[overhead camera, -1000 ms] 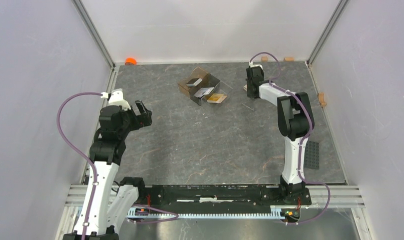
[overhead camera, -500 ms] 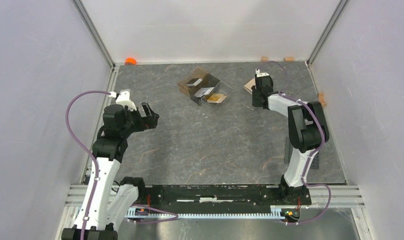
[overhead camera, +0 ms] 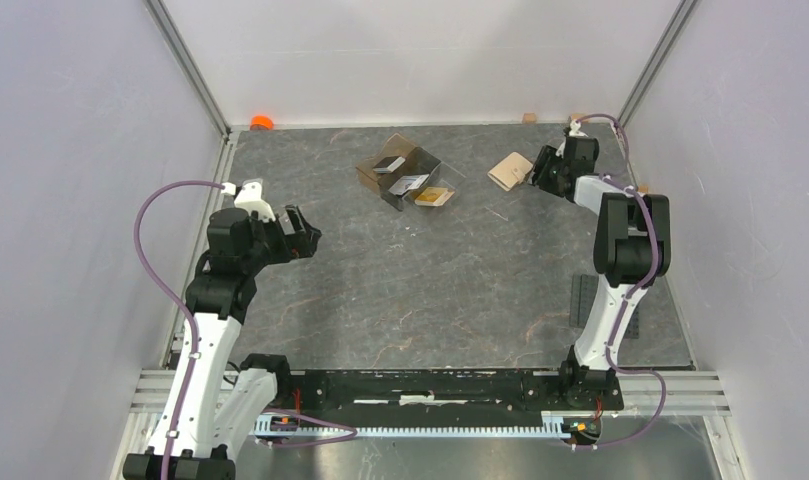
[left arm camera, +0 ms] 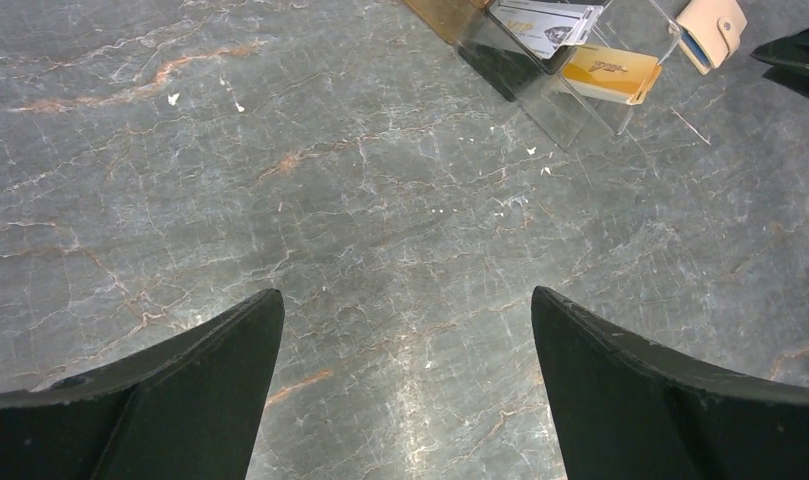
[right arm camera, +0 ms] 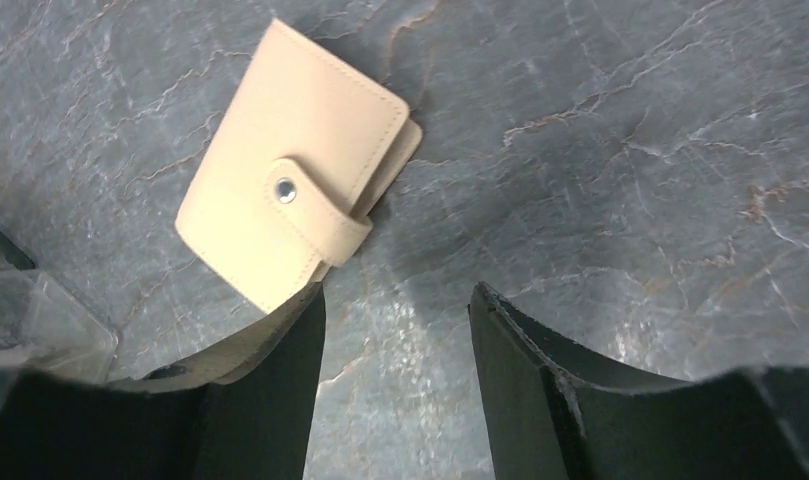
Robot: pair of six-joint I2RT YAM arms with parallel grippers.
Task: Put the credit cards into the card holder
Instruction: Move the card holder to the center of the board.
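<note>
The card holder [overhead camera: 509,171] is a tan wallet, snapped shut, lying flat at the back right of the table. In the right wrist view the card holder [right arm camera: 295,215] sits just beyond my right gripper [right arm camera: 396,290]. That gripper is open over bare table, and its left fingertip [right arm camera: 305,310] overlaps the holder's near corner. The credit cards lie in a clear brown-tinted box [overhead camera: 410,175]: a dark one [overhead camera: 387,164], a silver one [overhead camera: 412,183] and an orange one [overhead camera: 433,196]. My left gripper [overhead camera: 302,232] hovers wide open, far left of the box.
A dark studded plate [overhead camera: 628,318] lies behind the right arm near the table's right edge. An orange object [overhead camera: 261,122] sits at the back left corner. Small wooden blocks [overhead camera: 529,117] rest along the back wall. The enclosure walls close in on both sides.
My right gripper has opened wider and drawn back to the right, so the card holder now lies uncovered on the table. The left arm has edged slightly forward.
</note>
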